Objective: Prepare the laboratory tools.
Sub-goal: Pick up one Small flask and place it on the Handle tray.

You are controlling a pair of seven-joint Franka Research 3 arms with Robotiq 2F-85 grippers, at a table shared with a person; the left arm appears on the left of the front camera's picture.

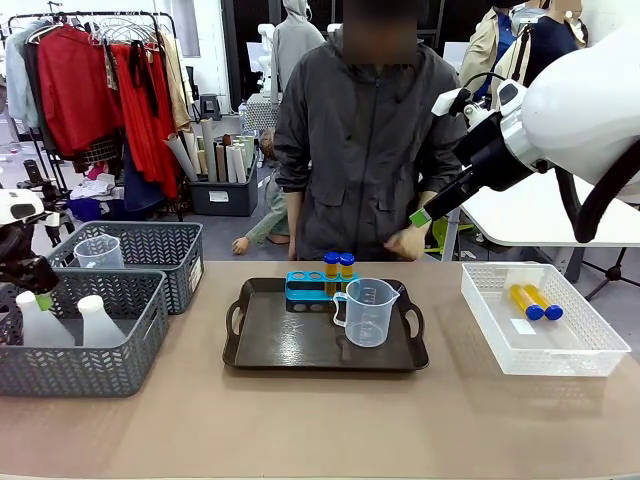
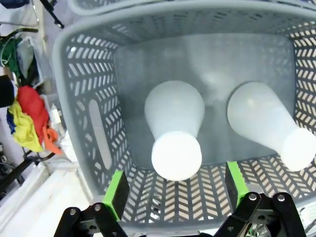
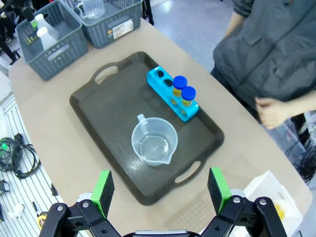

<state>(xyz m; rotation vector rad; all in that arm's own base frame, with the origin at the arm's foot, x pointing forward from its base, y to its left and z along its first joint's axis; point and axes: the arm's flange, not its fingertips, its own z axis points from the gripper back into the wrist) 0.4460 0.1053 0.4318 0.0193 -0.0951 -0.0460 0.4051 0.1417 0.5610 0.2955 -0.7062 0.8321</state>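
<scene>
Two translucent white conical flasks (image 2: 175,128) (image 2: 269,126) stand in the near grey basket (image 1: 130,345). My left gripper (image 2: 175,190) hangs open just above it, its green pads on either side of the left flask's (image 1: 40,322) top. On the dark tray (image 1: 280,345) sit the clear handled beaker (image 1: 369,311) and the blue rack (image 1: 312,287), which holds two blue-capped tubes (image 1: 339,265). Two more tubes (image 1: 535,302) lie in the white basket (image 1: 590,350). My right gripper (image 1: 420,217) is open, high over the tray's (image 3: 98,106) right side, above the beaker (image 3: 154,141) and the rack (image 3: 165,89).
A second grey basket (image 1: 165,245) behind the first holds another clear beaker (image 1: 99,251). A person stands at the far edge with a hand (image 1: 405,242) near the table's rim. Bare tabletop (image 1: 320,420) lies in front of the tray.
</scene>
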